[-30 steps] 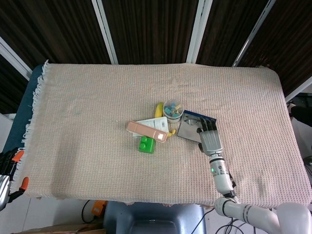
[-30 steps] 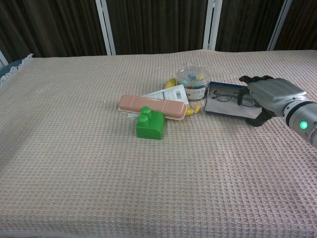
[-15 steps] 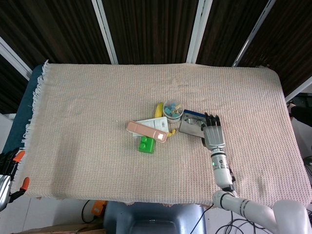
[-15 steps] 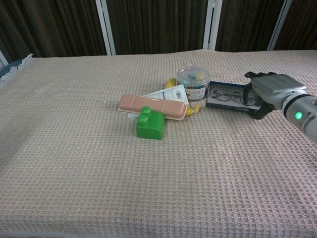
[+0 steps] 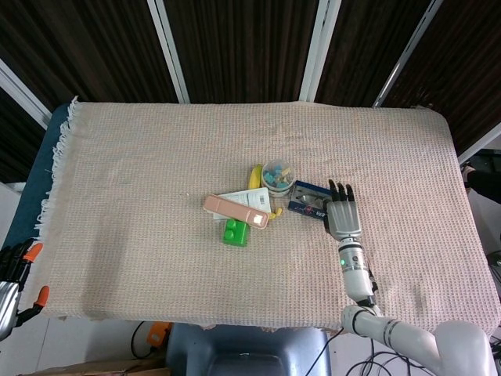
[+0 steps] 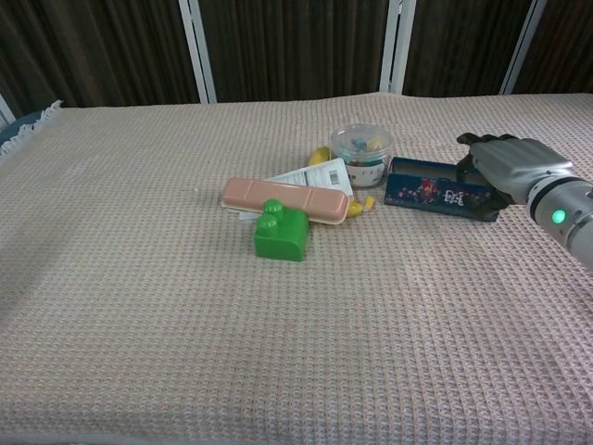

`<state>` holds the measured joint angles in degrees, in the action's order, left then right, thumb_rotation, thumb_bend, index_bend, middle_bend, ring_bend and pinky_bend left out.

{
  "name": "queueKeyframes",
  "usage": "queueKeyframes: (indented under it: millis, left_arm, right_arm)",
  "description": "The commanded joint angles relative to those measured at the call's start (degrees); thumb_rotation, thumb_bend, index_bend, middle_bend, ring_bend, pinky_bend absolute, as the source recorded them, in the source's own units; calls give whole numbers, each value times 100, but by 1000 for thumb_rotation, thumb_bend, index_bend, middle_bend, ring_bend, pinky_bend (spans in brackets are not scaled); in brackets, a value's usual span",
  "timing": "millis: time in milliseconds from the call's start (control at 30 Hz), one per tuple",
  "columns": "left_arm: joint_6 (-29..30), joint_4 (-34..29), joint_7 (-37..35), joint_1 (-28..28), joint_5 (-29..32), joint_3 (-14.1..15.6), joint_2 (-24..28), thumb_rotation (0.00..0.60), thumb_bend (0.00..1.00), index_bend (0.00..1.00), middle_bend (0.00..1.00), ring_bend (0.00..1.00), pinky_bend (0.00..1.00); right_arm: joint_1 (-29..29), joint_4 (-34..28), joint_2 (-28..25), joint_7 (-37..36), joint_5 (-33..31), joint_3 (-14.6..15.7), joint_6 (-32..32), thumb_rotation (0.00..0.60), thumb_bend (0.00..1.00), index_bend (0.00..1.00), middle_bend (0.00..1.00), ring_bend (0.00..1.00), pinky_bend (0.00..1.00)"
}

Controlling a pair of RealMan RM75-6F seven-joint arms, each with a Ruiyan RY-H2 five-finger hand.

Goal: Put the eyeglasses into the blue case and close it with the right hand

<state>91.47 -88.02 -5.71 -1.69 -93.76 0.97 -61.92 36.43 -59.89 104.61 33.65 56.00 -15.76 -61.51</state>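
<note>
The blue case (image 6: 434, 190) lies partly closed on the cloth, its patterned lid raised, right of the small jar. In the head view the blue case (image 5: 307, 199) lies just left of my right hand. The eyeglasses are hidden inside it. My right hand (image 6: 505, 165) touches the case's right end with its fingers stretched out and holds nothing. From above, the right hand (image 5: 343, 216) lies flat with its fingers spread. My left hand (image 5: 9, 274) shows only at the lower left edge, below the table, with nothing in it.
Left of the case stand a clear jar (image 6: 362, 144) of small colored pieces, a banana (image 5: 255, 175), a paper card (image 6: 310, 176), a pink case (image 6: 283, 198) and a green block (image 6: 282, 233). The woven cloth (image 6: 139, 278) covers the whole table.
The case's lid has swung up from open to partly closed, hiding the eyeglasses. My right hand moved slightly away from me and now rests at the case's right end.
</note>
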Motion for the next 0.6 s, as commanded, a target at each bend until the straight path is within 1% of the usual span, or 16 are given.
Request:
queueKeyframes:
  millis: [33, 200, 400, 600]
  left_arm:
    - [-3, 0, 8, -2, -5, 2, -4, 600, 414, 0, 0, 0, 18]
    - [-6, 0, 10, -5, 0, 0, -7, 600, 414, 0, 0, 0, 18]
    - [-41, -16, 60, -18, -2, 7, -18, 600, 414, 0, 0, 0, 18]
    - [-55, -42, 117, -23, -14, 17, -28, 600, 414, 0, 0, 0, 18]
  right_arm:
    - [-25, -46, -44, -54, 47, 16, -32, 600, 657, 690, 124, 0, 0]
    - [-133, -359, -278, -224, 234, 73, -180, 600, 657, 693, 125, 0, 0]
    - [-325, -1001, -769, -432, 469, 156, -361, 600, 658, 696, 127, 0, 0]
    - [-570, -1617, -1266, -647, 657, 441, -312, 600, 658, 700, 128, 0, 0]
